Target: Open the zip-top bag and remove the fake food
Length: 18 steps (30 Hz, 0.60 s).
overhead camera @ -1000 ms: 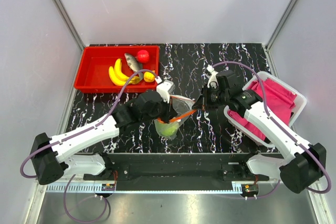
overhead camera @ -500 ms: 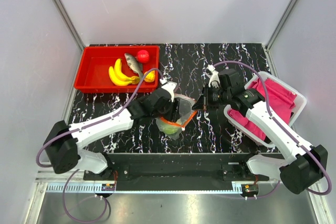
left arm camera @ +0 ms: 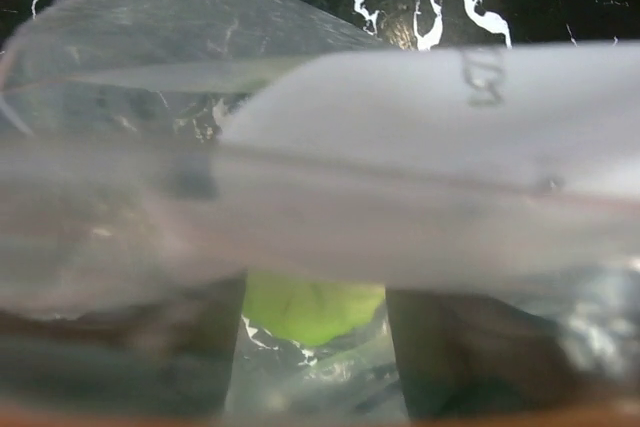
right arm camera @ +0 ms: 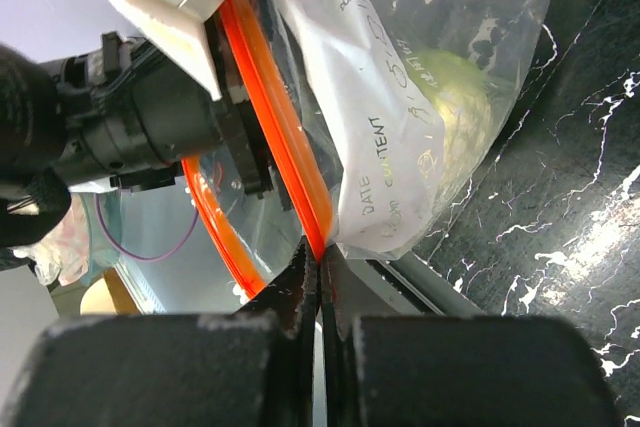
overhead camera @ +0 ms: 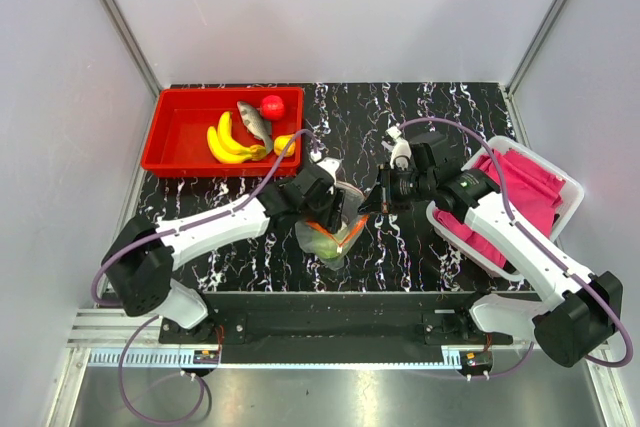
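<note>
The zip-top bag (overhead camera: 343,230) hangs between both grippers, its orange zip strip (right arm camera: 285,162) spread into a loop. My right gripper (overhead camera: 372,205) is shut on that strip at the bag's right corner (right arm camera: 318,257). My left gripper (overhead camera: 326,213) is open and reaches into the bag's mouth. In the left wrist view its dark fingers (left arm camera: 205,347) show blurred behind film. A green piece (left arm camera: 312,307) of fake food lies low in the bag, beyond those fingers and apart from them. Other fake food sits in the red tray (overhead camera: 175,132): bananas (overhead camera: 225,142), fish (overhead camera: 253,119), red fruit (overhead camera: 272,105).
A white bin (overhead camera: 570,209) of pink cloth stands at the right, beside my right arm. The red tray is at the back left. A small yellow-orange fruit (overhead camera: 284,144) lies at the tray's near right corner, close to my left arm's cable.
My left gripper has gone from shut to open and pushed down, into the bag's mouth. The bag has sunk and spread a little. My right gripper keeps its grip on the strip.
</note>
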{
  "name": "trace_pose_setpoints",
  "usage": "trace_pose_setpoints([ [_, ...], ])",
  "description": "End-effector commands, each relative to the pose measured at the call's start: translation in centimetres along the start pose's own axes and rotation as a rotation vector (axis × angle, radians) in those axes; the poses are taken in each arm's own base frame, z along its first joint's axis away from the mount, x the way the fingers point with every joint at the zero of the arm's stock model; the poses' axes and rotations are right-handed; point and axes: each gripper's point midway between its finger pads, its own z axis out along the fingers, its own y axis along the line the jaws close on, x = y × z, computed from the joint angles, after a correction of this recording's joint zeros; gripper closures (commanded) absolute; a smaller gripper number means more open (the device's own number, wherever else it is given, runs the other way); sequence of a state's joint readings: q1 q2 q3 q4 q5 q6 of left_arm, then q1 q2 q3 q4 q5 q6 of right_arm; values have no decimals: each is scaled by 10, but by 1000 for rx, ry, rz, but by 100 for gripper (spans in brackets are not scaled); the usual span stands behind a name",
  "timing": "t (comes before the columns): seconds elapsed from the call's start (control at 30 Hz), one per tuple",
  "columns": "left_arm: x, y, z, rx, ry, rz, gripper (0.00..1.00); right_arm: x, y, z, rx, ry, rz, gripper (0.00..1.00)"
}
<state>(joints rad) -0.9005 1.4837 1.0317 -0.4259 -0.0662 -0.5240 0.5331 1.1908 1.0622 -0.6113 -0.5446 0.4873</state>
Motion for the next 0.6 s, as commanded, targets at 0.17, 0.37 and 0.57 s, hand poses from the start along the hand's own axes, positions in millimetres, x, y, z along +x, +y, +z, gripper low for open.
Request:
trace_pose_setpoints([
  [0.17,19,-9,17,88,121,23,31,-16,26,-9,-67,-44,-42,100],
  [0.37,43,-10,25,120,208,33,20,-10,15,-5,-38,-35,-41,100],
  [0.57,61,-9,19,154,253,35,14,5,-6,2,12,-6,-30,100],
])
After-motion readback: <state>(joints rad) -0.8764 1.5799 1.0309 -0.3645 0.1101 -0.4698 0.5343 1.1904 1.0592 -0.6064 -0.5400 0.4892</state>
